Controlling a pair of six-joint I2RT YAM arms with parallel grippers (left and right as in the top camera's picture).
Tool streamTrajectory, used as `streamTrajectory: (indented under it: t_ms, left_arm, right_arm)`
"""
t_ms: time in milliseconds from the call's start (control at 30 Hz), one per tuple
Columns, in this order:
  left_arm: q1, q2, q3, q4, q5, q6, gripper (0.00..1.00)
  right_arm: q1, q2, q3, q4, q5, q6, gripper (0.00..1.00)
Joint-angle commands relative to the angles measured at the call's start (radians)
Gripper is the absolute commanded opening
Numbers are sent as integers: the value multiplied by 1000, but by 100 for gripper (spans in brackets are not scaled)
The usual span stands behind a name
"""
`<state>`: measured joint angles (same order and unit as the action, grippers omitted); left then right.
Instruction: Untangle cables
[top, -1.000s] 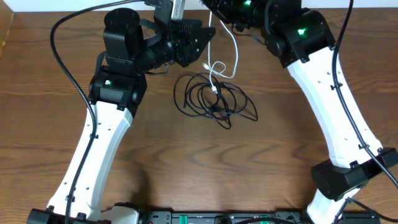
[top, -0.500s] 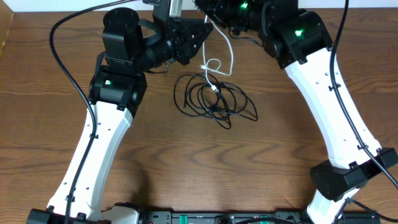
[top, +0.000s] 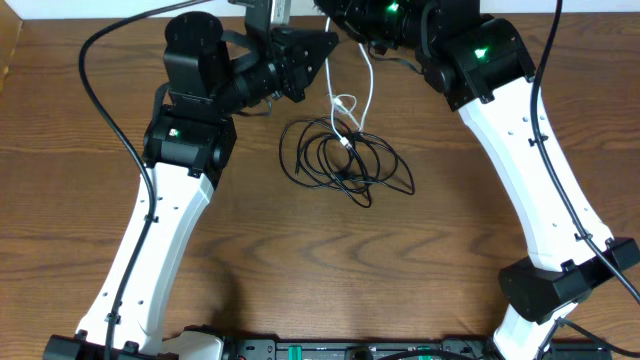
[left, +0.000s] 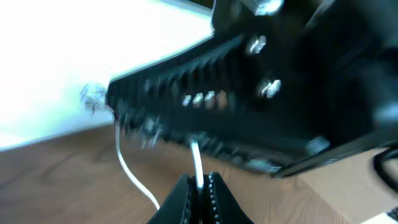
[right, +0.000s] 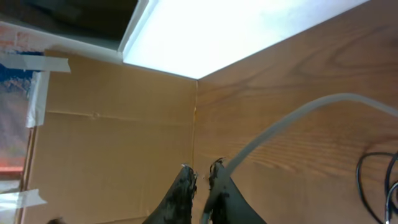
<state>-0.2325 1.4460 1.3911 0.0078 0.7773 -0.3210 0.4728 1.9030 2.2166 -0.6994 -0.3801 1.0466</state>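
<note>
**2 grippers at 1 white cable, tangle not yet parted**

Both grippers work at the far side of the table; the step in hand looks like drawing the white cable out of the black cables. The left gripper has its fingers pressed together on the white cable; a short length stands up from the tips and another curves away to their left. The right gripper shows its fingers nearly together; the cable leaves from beside 1 of them, but I cannot tell whether it is clamped. Nearer the bases than either pair of fingers, the white line loops once, then dips into the black coils lying loose on the wood. The next move, as I judge it, calls for pulling the white line clear while no black loop rides along. The left wrist view is blurred and the right gripper's dark body fills it; the plugs are too small to pick out.
</note>
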Motion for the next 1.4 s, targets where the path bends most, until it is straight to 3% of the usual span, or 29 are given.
streamTrajectory:
  t_ms: [0,133,267,367,567,700,833,1100,1367]
  left_arm:
    - [21,-2,21,98,-12,-119,7]
    - [63,-2,21,238,-12,-270,7]
    - [84,-2,21,307,-14,-295,8]
    - [100,-2,21,314,-73,-335,7]
    - [122,5,46,343,-185,-360,7]
    - [141,48,129,341,-186,-424,8]
    - [163,130,254,305,-175,-467,8]
    - [259,361,563,39,-183,-360,7]
    - [351,570,637,70,-187,-365,8]
  right_arm:
    - [-40,-3,7,-6,30,-34,13]
    - [-109,-5,7,-48,0,-34,36]
    - [-187,-5,7,-56,-111,-139,61]
    - [-256,-5,7,-66,-209,-201,69]
    - [-365,-5,7,-205,-259,-259,69]
    - [-387,-5,7,-303,-257,-344,64]
    - [-383,-5,7,-326,-258,-383,65]
    - [-357,-5,7,-377,-252,-472,68]
    - [-323,-5,7,-416,-183,-480,69]
